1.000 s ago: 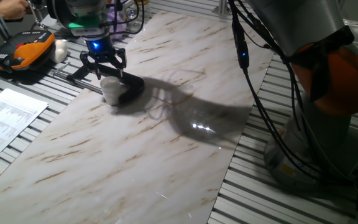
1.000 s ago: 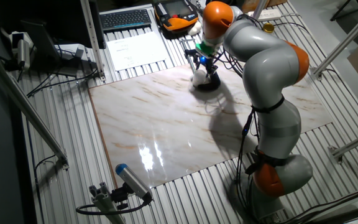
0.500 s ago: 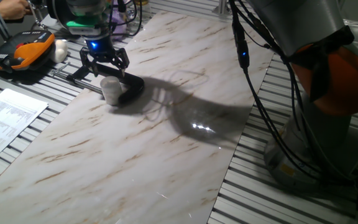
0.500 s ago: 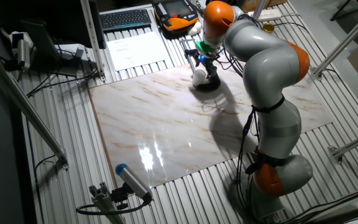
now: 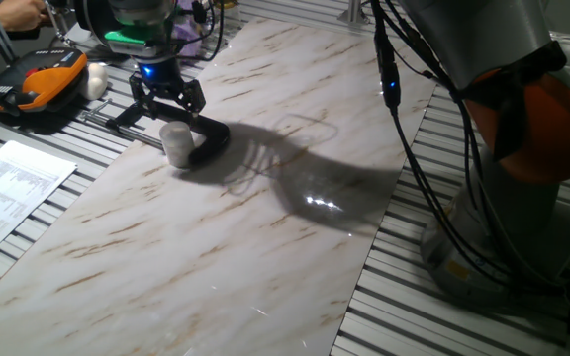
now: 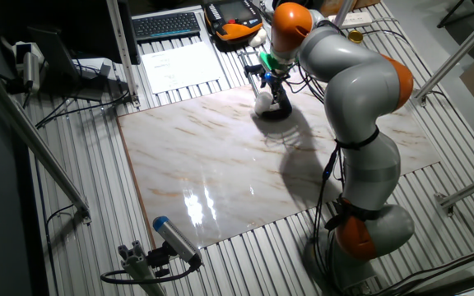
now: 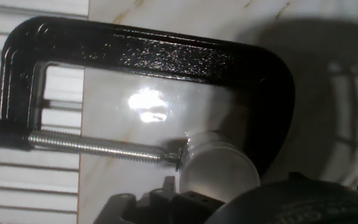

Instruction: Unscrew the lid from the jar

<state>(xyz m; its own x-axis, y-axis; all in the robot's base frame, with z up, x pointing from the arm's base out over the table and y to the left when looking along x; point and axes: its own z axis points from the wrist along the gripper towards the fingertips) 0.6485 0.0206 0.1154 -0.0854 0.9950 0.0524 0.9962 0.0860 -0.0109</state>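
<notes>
Clamp (image 7: 148, 56) around jar (image 7: 216, 171)

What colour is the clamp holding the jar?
Black, with a bare silver screw; the clamp grips the jar, clearest in the hand view.

My gripper (image 7: 241, 205) is cut off at the frame's bottom edge; jar (image 7: 216, 169) partly hidden behind it.

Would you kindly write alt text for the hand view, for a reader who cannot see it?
A small translucent white jar stands on a marble slab, held in a black C-clamp whose threaded screw presses against its side. Dark parts of the gripper fill the bottom edge.
</notes>
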